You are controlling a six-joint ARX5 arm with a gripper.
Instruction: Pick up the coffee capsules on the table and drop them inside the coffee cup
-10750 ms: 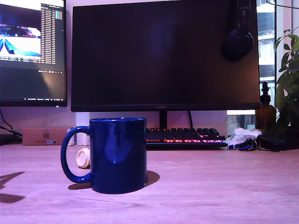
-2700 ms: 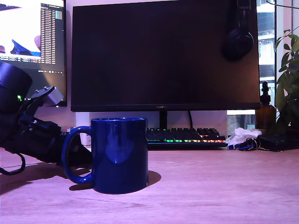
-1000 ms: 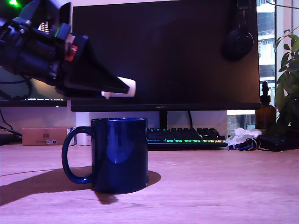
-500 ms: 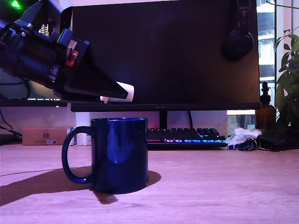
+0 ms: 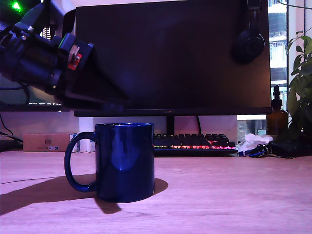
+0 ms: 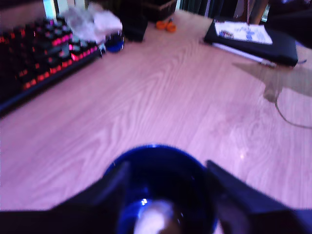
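one dark blue mug stands on the worktop, and one cream-white capsule shows in the wrist view as a pale blurred blob down inside the mug. no blue capsule can be made out in either view. there is one arm with one pincer, two monitors, one keyboard, one pair of headphones, one brown bottle, one plant and one cardboard box.

the pincer hangs just above the mug's rim, coming in from the exterior view's left and tilted down toward the opening. in the wrist view its two dark fingers stand apart, one at each side of the mug's mouth, with nothing between them; the capsule lies below them in the mug, apart from both.

the mug is a glossy cylinder with a c-shaped handle turned to the exterior view's left, and the arm throws a dark shadow across the worktop on that side. the worktop is pale wood with a clear grain. the keyboard lies far behind the mug, its keys lit red. the large monitor behind is dark; the one at the far left is mostly hidden by the arm. crumpled white paper lies at the right end of the keyboard. in the wrist view a black folder with a white sheet on it lies on the worktop well away from the mug.
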